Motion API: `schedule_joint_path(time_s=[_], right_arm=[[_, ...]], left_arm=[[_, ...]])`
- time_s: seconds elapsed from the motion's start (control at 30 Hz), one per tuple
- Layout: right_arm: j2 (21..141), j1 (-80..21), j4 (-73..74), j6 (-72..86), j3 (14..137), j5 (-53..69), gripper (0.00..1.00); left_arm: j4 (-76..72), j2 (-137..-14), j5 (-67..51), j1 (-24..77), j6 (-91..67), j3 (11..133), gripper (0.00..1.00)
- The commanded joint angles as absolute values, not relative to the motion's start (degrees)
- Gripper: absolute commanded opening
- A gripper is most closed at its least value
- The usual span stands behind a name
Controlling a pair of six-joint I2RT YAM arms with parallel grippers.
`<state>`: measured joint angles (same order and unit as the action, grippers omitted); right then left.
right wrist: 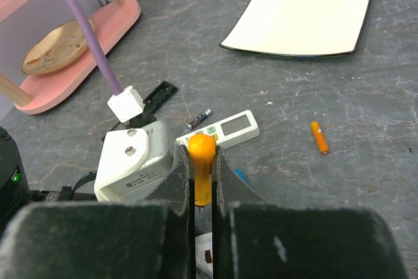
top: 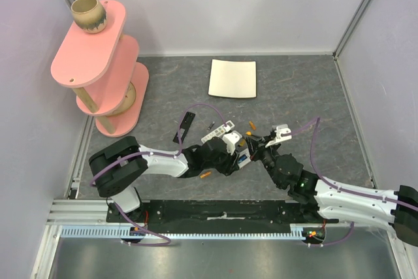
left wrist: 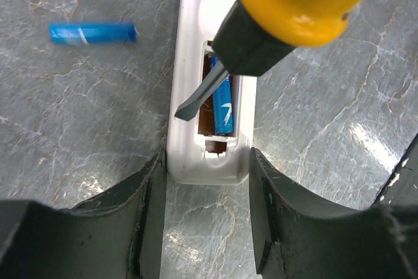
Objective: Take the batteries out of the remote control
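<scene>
Remote control: the remote control (left wrist: 186, 63) is found near the middle of the table (top: 294, 96), a little toward the near edge, between the two arms.
Long axis: in the left wrist view the remote is seen running straight away from the left gripper (left wrist: 208, 161), with the open bay (left wrist: 208, 136) at the near end.
Left gripper: the bay end is clasped across its width, one finger laid against each long side, so the remote is judged to be pinned in place.
Right gripper: the right gripper (right wrist: 201, 161) is clamped tight on the orange handle of a screwdriver (left wrist: 261, 37).
Cell in bay: one blue cell (left wrist: 224, 106) is seated lengthwise along the remote's axis. The slot beside it, on the side toward the loose cell, is shown bare.
Cells already out: a loose blue cell (left wrist: 93, 32) lies on the table beside the remote, clear of it. A small orange cylinder (right wrist: 318, 136) lies farther back, near the middle of the table, and is probably another cell, though this cannot be confirmed.
Deciding relation: the shaft is slanted across the bay, and the blade tip (left wrist: 188, 109) is placed over the bare slot's rim, just beside the seated cell. Whether the tip touches the cell cannot be told.
Nearer arm: both are at the bay. The prying is judged to fall to the right arm and the holding to the left.
Next move: the tip would need to be brought under the cell's flank and levered upward, across the remote's long axis.
Risk: the remote could be twisted out of the clasp by a sideways pry.
</scene>
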<state>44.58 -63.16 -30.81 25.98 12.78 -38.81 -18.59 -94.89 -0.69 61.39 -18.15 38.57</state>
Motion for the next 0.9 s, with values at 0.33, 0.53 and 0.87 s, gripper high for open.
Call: schedule_joint_path(time_s=[0.33,0.53,0.87], right_arm=[[44.1,-62.4,-25.2,28.2,17.8,-37.0,0.00],[42.7,-58.5,-20.6,32.2,17.4,-32.3,0.00],[37.3,-53.3,-14.5,33.6,16.5,-29.3,0.00]], left_arm=[[-9.9,-95.5,0.4,59.3,-23.2,36.3,0.55],[-12.7,-95.7,-5.9,59.3,-23.5,35.9,0.59],[-16.8,-96.4,-12.0,60.7,-28.6,34.5,0.66]])
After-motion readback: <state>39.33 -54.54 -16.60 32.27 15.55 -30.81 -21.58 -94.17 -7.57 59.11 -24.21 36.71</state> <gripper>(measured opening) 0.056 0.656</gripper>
